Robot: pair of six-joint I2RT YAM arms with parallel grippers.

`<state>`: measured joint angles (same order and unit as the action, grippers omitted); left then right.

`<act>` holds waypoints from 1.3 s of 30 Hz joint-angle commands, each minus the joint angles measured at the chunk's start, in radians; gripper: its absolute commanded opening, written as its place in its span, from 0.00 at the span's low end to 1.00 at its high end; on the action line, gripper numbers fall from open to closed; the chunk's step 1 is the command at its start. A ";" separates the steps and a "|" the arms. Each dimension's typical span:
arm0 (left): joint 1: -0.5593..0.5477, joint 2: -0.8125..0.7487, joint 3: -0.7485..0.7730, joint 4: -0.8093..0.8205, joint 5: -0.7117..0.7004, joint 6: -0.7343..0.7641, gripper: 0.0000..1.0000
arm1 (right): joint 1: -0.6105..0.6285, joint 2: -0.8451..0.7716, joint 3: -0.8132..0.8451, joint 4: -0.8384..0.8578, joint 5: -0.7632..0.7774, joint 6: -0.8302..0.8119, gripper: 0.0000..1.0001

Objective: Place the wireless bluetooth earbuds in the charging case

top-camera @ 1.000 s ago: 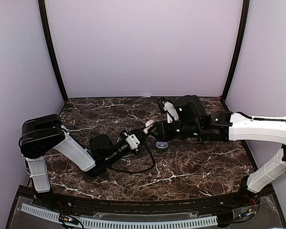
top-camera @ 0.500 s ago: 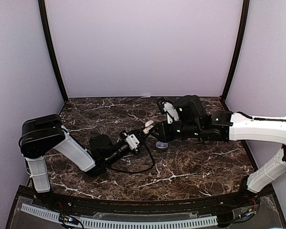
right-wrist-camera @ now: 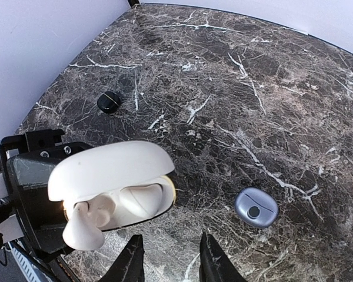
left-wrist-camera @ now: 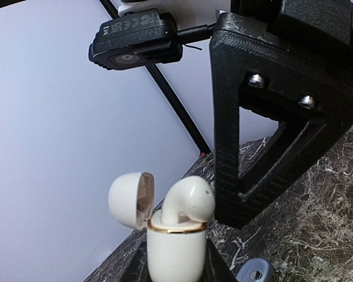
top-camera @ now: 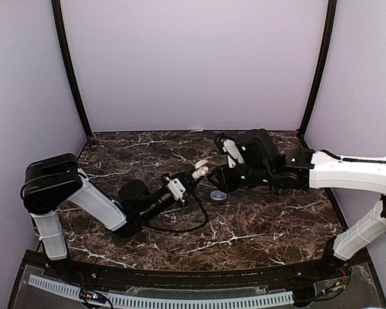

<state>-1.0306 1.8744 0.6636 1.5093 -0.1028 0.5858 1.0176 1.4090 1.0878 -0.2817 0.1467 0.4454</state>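
Right gripper (right-wrist-camera: 169,261) jaws are held apart, empty, just beside white charging case (right-wrist-camera: 115,176). Case is clamped in left gripper (top-camera: 194,176), lid open, white earbud (right-wrist-camera: 85,229) partly seated. Grey-blue case (right-wrist-camera: 256,207), then small black block (right-wrist-camera: 109,101), are seen on table (right-wrist-camera: 294,88) beyond.

Gold-rimmed white case (left-wrist-camera: 175,258); white earbud (left-wrist-camera: 188,200); grey-blue case (right-wrist-camera: 256,207); brown, white-veined marble table (right-wrist-camera: 253,88).

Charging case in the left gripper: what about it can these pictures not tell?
- Second socket of the charging case: left wrist view, hidden behind the white earbud.
- Fingers of the left gripper: left wrist view, mostly cut off by the bottom edge.
- Case interior: top view, too small.
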 commanded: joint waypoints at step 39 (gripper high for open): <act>0.003 -0.064 -0.068 0.025 0.011 -0.080 0.00 | -0.005 -0.085 -0.084 0.192 -0.133 -0.112 0.72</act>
<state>-1.0302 1.8481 0.6048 1.5093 -0.0898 0.5110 1.0161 1.3041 0.9592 -0.1432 0.0185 0.3412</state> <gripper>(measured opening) 0.269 0.682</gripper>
